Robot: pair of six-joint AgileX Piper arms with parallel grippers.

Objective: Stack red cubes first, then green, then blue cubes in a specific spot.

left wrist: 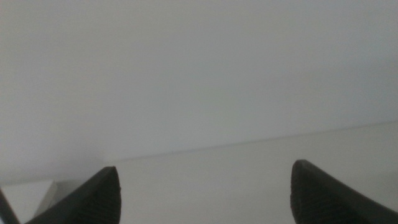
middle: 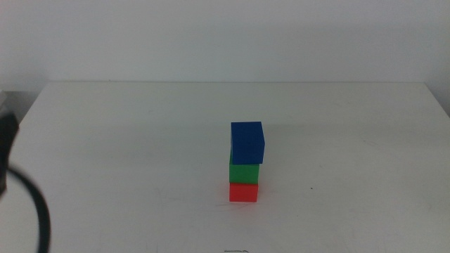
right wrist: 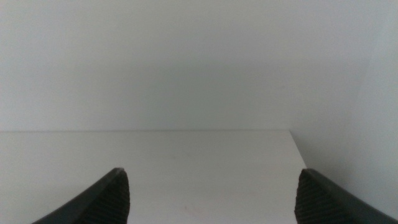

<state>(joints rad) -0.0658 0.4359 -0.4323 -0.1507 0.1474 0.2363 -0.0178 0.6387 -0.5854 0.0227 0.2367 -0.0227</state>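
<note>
We see the stack built: red cube [middle: 243, 192] on the white table [middle: 126, 140], green cube [middle: 244, 172] on top of it, blue cube [middle: 247, 141] on top of that. The blue one sits a bit off – shifted toward the right and twisted slightly against the green, overhanging a little. The stack stands near the middle of the table, toward the front edge. No outline marks the spot under it.

Both arms are moving. Left gripper [left wrist: 205, 193] shows in its wrist view with jaws spread wide, nothing between them, looking at bare table and wall. Right gripper [right wrist: 211, 196] is likewise wide apart and holding nothing, facing a table corner. In the middle view only a dark cable [middle: 35, 211] and a bit of arm hardware show at the left edge; neither gripper is near the cubes.

Handling, as we judge it: the cubes look small, solid, rigid and probably light – matte faces should give decent grip, not fragile. Best hold is on two opposite flat side faces, jaws square to them, around mid-height. Any touch-up of the blue one needs a straight-down approach, since a sideways nudge could topple the stack. The order looks complete to us.
</note>
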